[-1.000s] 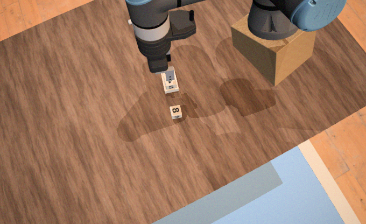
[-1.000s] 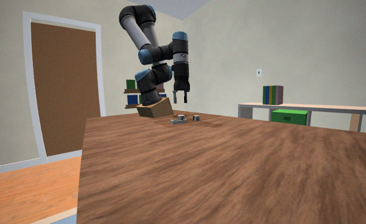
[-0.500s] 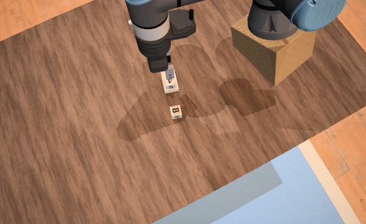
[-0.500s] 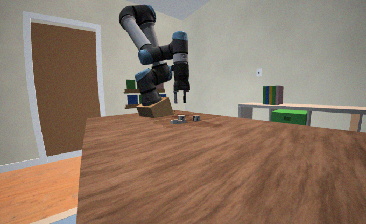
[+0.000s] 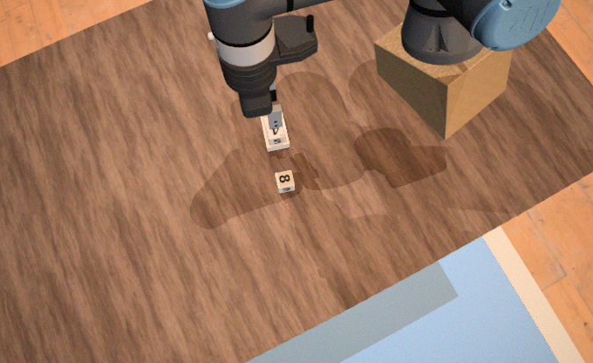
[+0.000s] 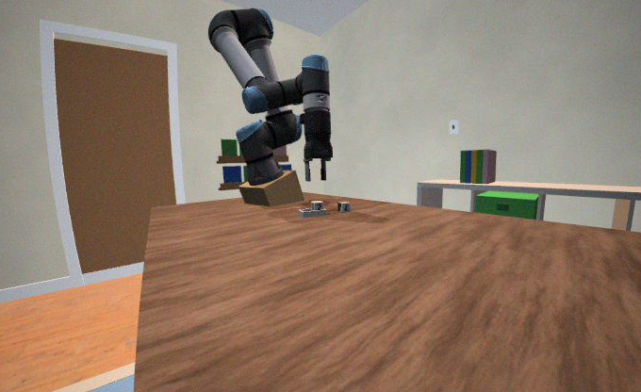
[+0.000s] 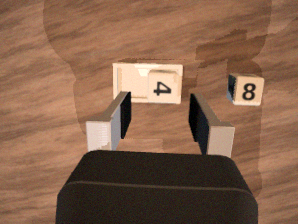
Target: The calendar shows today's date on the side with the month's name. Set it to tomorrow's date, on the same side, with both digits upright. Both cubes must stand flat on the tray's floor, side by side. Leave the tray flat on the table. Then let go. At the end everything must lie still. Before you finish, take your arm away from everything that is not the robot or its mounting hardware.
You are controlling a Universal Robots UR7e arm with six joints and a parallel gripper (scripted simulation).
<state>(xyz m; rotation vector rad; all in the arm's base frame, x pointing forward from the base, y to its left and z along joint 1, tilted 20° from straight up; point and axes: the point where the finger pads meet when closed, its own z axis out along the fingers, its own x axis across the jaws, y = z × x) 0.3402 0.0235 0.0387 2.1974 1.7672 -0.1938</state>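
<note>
Wrist view first: the gripper (image 7: 160, 123) hangs above the table (image 7: 40, 163) with its jaws spread wide and nothing between them, pointing straight down. Just past the fingertips in the middle of the frame sits the tray (image 7: 129, 76), a small pale rectangle whose long axis runs left-right across the picture. One cube (image 7: 161, 88) sits in its right half with a 4 on top, reading sideways from this camera; the left half of the tray looks bare. The other cube (image 7: 249, 90) is out on the table, right of the tray and apart from it, showing an 8 on top. In the top view the tray (image 5: 276, 143) sits near the upper middle of the frame, half hidden under the gripper (image 5: 274, 120), with its long axis running up-down, and the 8 cube (image 5: 284, 181) lies below it with a gap between. The exterior shot shows the fingers well above both cubes, tray flat on the wood, near the arm's wooden pedestal (image 6: 284, 192).
</note>
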